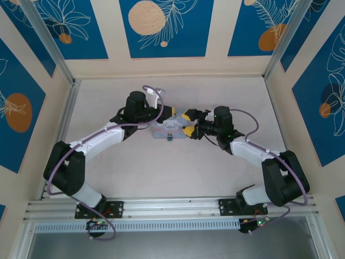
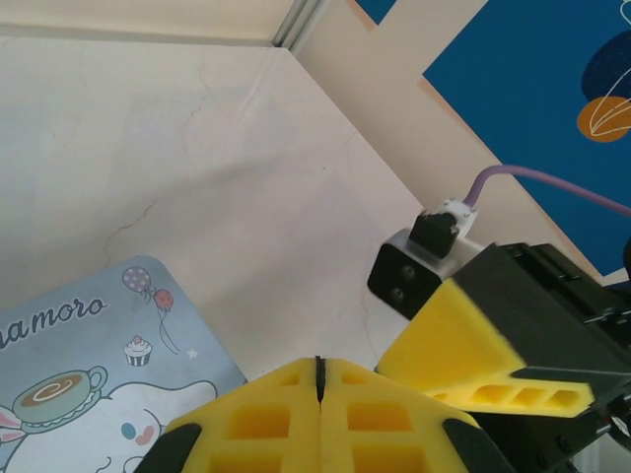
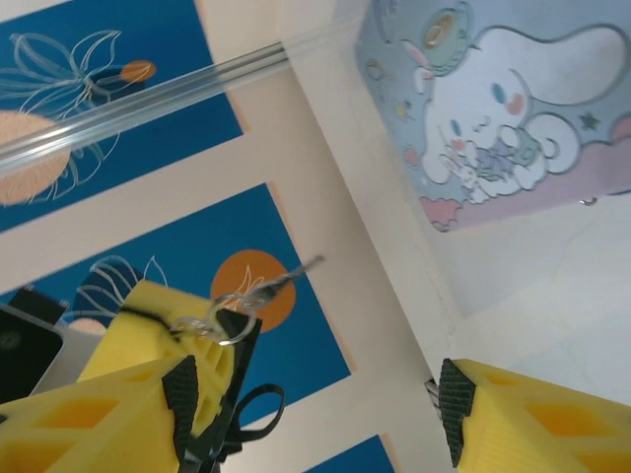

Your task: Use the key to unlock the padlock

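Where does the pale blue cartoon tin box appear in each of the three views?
Top external: the tin box lies just above the picture's centre.
Left wrist: the same box is in the bottom left corner, its cartoon lid facing the camera.
Right wrist: it is at the upper right, seen tilted.
Shared landmark: the blue wall panels with orange discs.

Pale cream tabletop (image 1: 161, 175), faintly veined — pale blue cartoon-printed tin box (image 1: 164, 132) lying flat near its middle

A pale blue cartoon tin box (image 1: 164, 131) lay just toward twelve o'clock of the white table (image 1: 178, 175) centre.
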Robot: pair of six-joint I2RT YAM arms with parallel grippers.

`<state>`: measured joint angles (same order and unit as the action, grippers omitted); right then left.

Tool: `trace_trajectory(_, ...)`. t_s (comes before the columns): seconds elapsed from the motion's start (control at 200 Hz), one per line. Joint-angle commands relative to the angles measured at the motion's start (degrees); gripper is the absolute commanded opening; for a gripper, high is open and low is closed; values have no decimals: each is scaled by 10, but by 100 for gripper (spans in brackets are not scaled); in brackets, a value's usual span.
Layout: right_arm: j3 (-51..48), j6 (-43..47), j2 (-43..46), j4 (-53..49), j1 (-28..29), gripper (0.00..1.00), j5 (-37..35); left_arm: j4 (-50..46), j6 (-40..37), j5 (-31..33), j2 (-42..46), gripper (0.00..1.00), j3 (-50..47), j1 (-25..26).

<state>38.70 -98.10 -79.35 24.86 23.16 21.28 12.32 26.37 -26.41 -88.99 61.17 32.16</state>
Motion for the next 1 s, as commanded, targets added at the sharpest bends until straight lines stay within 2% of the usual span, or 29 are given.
trace_trajectory(0.0, -5, -60, -8, 11, 14, 68, -37, 35, -18, 9, -1, 0, -10, 5)
trace_trajectory(0.275, -3, -69, -20, 49, 21, 67, -49, 41, -15, 6, -1, 0, -15, 7)
trace_trajectory(0.37, 3, -25, -8, 34, 17, 65, -43, -3, -6, 9, -11, 0, 9, 7)
trace_trajectory(0.435, 10, 25, 15, -25, 12, 65, -50, -27, 14, 5, -19, 0, 25, 7)
trace_trajectory(0.6, 23, 208, 85, -169, -5, 65, -101, -114, 87, 0, -41, 0, 78, 7)
trace_trajectory(0.72, 67, 409, 106, -257, -7, 65, -122, -174, 143, -18, -59, 0, 118, 5)
trace_trajectory(0.84, 113, 615, 104, -331, 38, 65, -201, -228, 190, -39, -76, 0, 156, 2)
trace_trajectory(0.995, 136, 741, 79, -357, 89, 58, -286, -276, 216, -58, -87, 0, 189, 3)
